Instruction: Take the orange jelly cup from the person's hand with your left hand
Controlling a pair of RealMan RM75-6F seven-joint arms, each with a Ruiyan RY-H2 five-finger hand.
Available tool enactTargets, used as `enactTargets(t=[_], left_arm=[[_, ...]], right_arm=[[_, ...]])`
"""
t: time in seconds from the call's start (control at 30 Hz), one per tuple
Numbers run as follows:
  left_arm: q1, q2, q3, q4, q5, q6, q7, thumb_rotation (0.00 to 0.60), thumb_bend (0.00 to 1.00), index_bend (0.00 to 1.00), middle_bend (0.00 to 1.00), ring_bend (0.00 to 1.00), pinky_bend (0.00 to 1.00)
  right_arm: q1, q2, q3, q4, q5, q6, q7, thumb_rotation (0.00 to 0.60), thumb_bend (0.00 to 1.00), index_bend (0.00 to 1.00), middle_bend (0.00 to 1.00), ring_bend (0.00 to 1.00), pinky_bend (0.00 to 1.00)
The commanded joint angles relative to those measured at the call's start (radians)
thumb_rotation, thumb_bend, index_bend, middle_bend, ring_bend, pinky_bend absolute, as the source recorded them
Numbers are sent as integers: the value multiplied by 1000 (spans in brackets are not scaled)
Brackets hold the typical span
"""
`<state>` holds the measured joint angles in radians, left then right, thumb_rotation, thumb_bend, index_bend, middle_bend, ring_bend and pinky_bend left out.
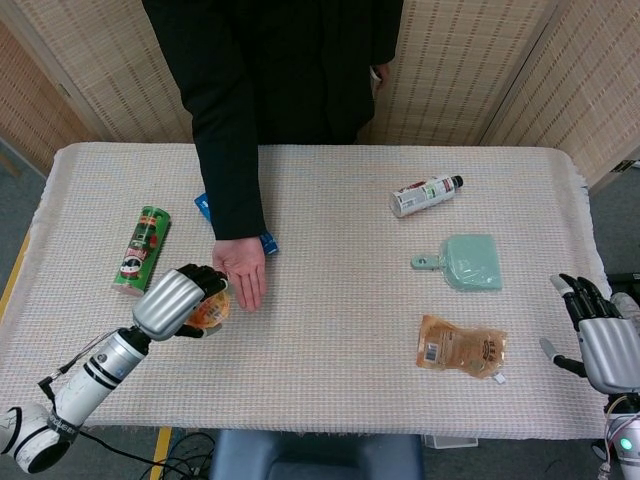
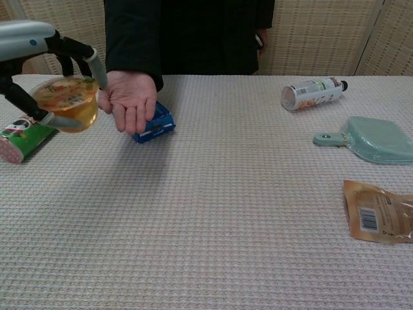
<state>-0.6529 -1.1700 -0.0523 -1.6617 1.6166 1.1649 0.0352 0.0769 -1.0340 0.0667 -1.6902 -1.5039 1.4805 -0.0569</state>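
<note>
Across both views, the desk (image 1: 330,300), covered in a pale woven cloth, carries all loose items, and a person in black (image 1: 270,70) stands at its far edge. At left, the person's hand (image 2: 129,100) lies palm up and bare, just beside the left robot hand (image 2: 45,64), which grasps the orange jelly cup (image 2: 66,103) above the cloth, clear of the palm. At the desk's right edge, the right robot hand (image 1: 598,340) holds nothing, fingers apparently spread. A green can (image 1: 141,250) lies on its side near the left edge; a mint dustpan (image 1: 465,263), a brown pouch (image 1: 461,346), a white bottle (image 1: 425,195) and a blue object (image 2: 155,123), partly hidden, lie apart.
</note>
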Motion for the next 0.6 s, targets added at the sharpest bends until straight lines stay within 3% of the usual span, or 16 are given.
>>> enactTargets(t=[0.03, 0.27, 0.6], left_arm=[[17, -21, 15, 35, -15, -4, 7, 600, 260, 551, 444, 440, 742], [48, -85, 28, 142, -62, -16, 68, 600, 259, 550, 444, 440, 741], [83, -234, 44, 320, -111, -41, 40, 600, 260, 532, 442, 439, 736]], right_arm=[[0, 0, 0, 2, 1, -1, 2, 600, 249, 52, 89, 115, 251], [-4, 0, -2, 6, 3, 0, 7, 600, 249, 52, 89, 115, 251], [-6, -2, -1, 10, 3, 6, 12, 600, 249, 52, 89, 115, 251]])
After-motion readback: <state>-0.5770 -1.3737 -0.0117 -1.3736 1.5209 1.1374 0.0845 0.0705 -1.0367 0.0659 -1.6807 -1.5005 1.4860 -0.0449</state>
